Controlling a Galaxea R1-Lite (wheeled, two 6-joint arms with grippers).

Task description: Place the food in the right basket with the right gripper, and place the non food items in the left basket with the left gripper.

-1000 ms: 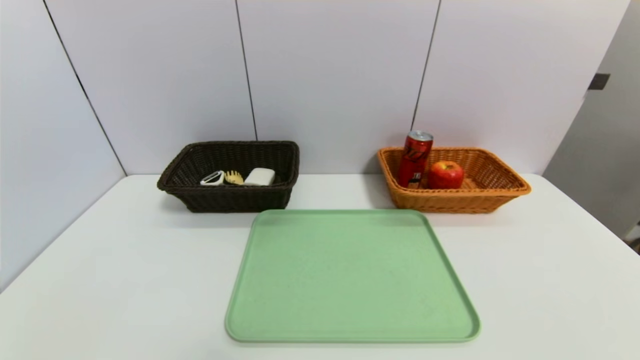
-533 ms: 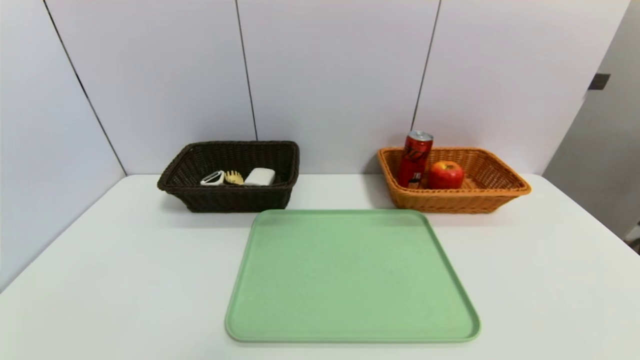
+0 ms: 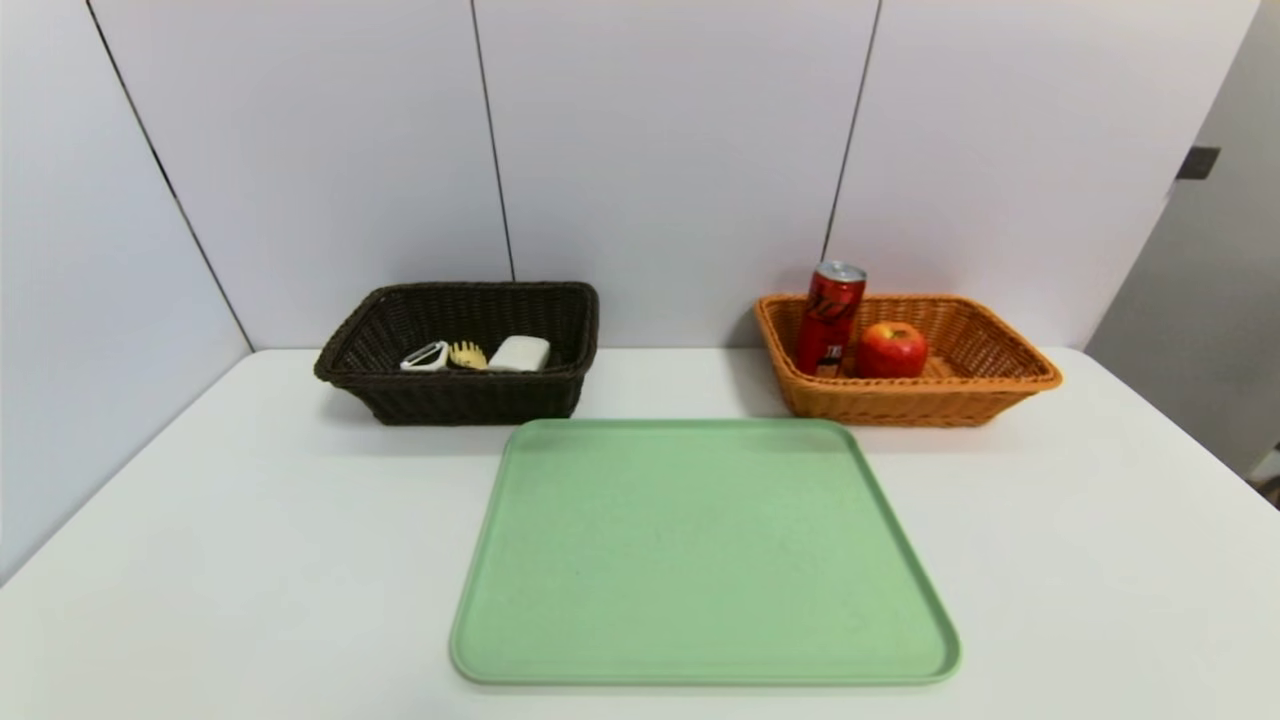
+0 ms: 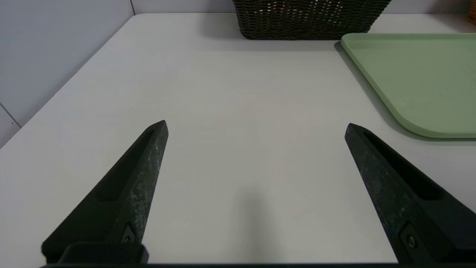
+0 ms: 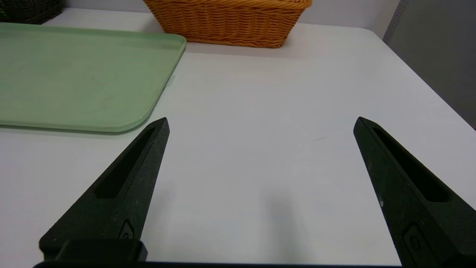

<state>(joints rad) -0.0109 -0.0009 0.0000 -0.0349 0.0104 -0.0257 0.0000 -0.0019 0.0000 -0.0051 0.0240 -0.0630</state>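
Note:
The dark brown left basket (image 3: 350,345) at the back left holds a white peeler (image 3: 426,356), a small yellow brush (image 3: 467,354) and a white block (image 3: 520,353). Inside the orange right basket (image 3: 1010,355) stand a red can (image 3: 829,317) and a red apple (image 3: 891,350). Neither arm shows in the head view. My left gripper (image 4: 256,124) hangs open over bare table near the front, with the dark basket (image 4: 308,20) far ahead. Open too, my right gripper (image 5: 261,121) hovers over bare table, the orange basket (image 5: 227,22) beyond it.
A green tray (image 3: 700,555) with nothing on it lies on the white table (image 3: 250,520) between the baskets and the front edge. Its corner shows in both wrist views, tray (image 4: 416,78) and tray (image 5: 81,78). White wall panels stand behind the baskets.

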